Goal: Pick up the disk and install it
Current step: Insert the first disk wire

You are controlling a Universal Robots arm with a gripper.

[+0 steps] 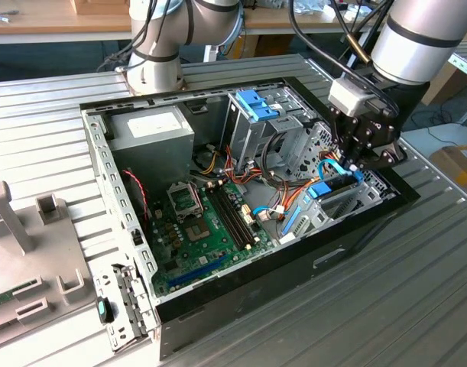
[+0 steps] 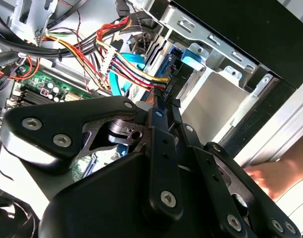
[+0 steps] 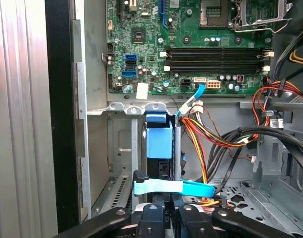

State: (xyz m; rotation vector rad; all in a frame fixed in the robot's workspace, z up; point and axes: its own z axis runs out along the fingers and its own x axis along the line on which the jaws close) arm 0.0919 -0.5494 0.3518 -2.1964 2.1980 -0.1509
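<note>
First wrist view: the disk stands on edge in its bay at the front corner of the computer case, blue rail uppermost, just under the tool, which looks clenched on it. Loose cables beside the bay could snag; a tilted disk might jam.

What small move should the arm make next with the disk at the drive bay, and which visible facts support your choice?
Probably ease the gripper a little further down. The disk, with its light-blue rail, stands on edge in the bay slot at the case's corner, and the gripper sits right over it, so it looks partly inserted rather than fully seated.
</note>
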